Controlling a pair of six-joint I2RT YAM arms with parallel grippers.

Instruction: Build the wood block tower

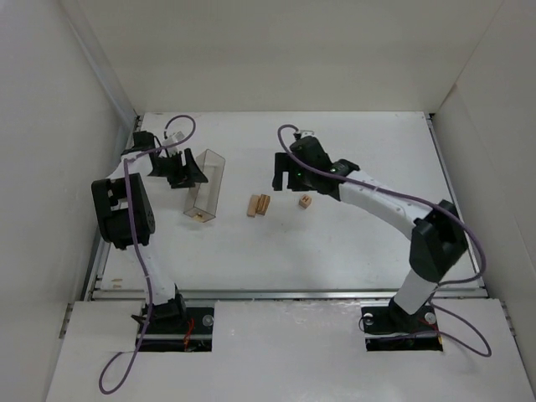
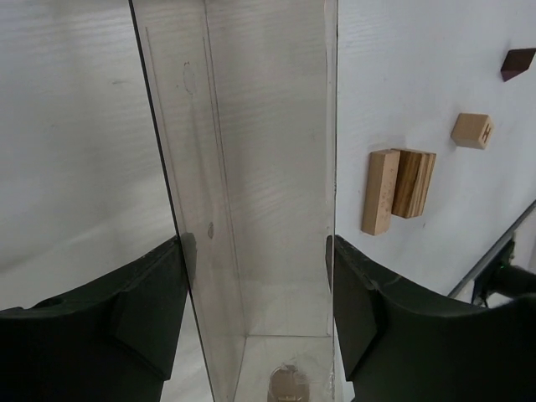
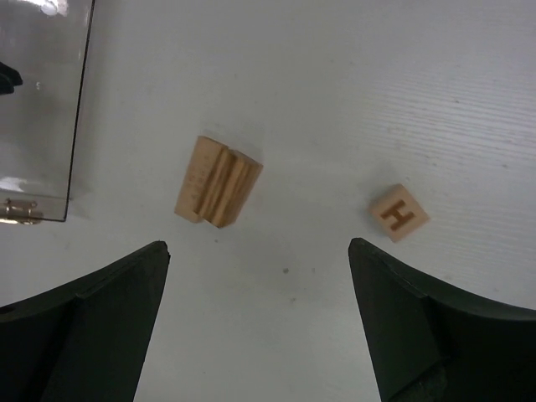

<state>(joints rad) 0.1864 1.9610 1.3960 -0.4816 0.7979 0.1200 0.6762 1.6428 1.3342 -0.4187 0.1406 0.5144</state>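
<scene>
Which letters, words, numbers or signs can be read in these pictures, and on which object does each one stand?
"H": dark print on one face of the small wooden cube.
Nothing else can be read: the two wooden bars and the clear plastic box show no text.

Wooden bars [image 1: 259, 205] between clear box [image 1: 207, 184] and cube [image 1: 305, 201]

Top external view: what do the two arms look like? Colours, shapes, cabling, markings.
The left arm and right arm match: white tubular links, chunky black joint housings, black base mounts. A thin purple cable loops loosely along each. The jaws are matte black, broad and wedge-shaped. No legible markings.
</scene>
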